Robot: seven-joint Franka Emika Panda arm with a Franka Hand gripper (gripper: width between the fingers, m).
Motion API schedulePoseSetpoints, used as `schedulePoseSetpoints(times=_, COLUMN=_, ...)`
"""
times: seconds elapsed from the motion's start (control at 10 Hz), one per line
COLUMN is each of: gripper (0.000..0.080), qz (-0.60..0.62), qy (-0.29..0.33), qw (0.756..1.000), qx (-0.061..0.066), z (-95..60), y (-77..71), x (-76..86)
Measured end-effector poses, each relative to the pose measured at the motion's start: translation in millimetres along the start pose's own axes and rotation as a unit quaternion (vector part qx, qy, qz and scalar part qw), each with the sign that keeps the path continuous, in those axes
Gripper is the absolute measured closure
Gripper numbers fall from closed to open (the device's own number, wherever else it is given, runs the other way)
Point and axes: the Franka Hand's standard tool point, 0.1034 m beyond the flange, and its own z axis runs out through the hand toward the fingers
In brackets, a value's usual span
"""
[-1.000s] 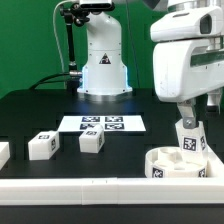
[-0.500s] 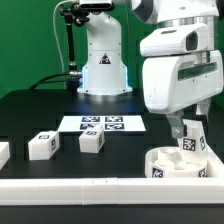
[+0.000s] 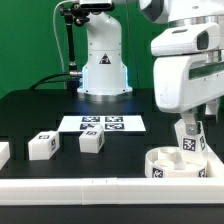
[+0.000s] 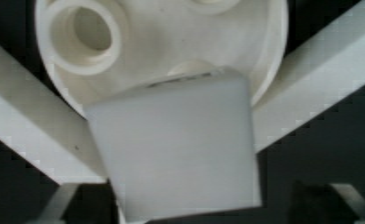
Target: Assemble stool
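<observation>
The stool's round white seat (image 3: 172, 166) lies at the exterior view's right, near the front rail. A white leg (image 3: 188, 144) with a tag stands upright in it. My gripper (image 3: 187, 128) is straight above, its fingers down either side of the leg's top. In the wrist view the leg (image 4: 175, 150) fills the middle over the seat (image 4: 161, 45), which shows a round hole. A dark gap shows between the leg and one finger (image 4: 348, 200), so the jaws stand open around it. Two loose legs (image 3: 42, 145) (image 3: 91, 141) stand on the table at the left.
The marker board (image 3: 103, 124) lies flat behind the loose legs. Another white part (image 3: 3, 153) shows at the left edge. A white rail (image 3: 70, 186) runs along the front. The robot base (image 3: 103, 60) stands at the back.
The hand has shifted left and then back right. The leg and seat have stayed where they were.
</observation>
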Motion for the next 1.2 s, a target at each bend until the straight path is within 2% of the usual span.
schedulePoseSetpoints(times=0.1, gripper=0.0413, qz=0.001, qy=0.000, qw=1.000, qx=0.000, z=0.0, y=0.9, x=-0.7)
schedulePoseSetpoints(times=0.2, gripper=0.0595, qz=0.001, qy=0.000, qw=1.000, qx=0.000, z=-0.1, y=1.3, x=-1.0)
schedulePoseSetpoints(times=0.3, gripper=0.0722, qz=0.001, qy=0.000, qw=1.000, qx=0.000, z=0.0, y=1.3, x=-1.0)
schedulePoseSetpoints(times=0.4, gripper=0.0722, qz=0.010, qy=0.000, qw=1.000, qx=0.000, z=0.0, y=1.3, x=-1.0)
schedulePoseSetpoints(times=0.5, gripper=0.0783, qz=0.018, qy=0.000, qw=1.000, qx=0.000, z=-0.1, y=1.3, x=-1.0)
schedulePoseSetpoints(times=0.8, gripper=0.0798, qz=0.106, qy=0.000, qw=0.994, qx=0.001, z=0.0, y=0.8, x=-0.7)
schedulePoseSetpoints(times=1.0, gripper=0.0798, qz=0.106, qy=0.000, qw=0.994, qx=0.001, z=0.0, y=1.0, x=-0.8)
schedulePoseSetpoints(times=1.1, gripper=0.0709, qz=0.103, qy=0.000, qw=0.995, qx=0.000, z=-0.1, y=0.7, x=-0.6)
schedulePoseSetpoints(times=1.2, gripper=0.0573, qz=0.080, qy=-0.002, qw=0.997, qx=-0.003, z=-0.5, y=-1.9, x=1.4)
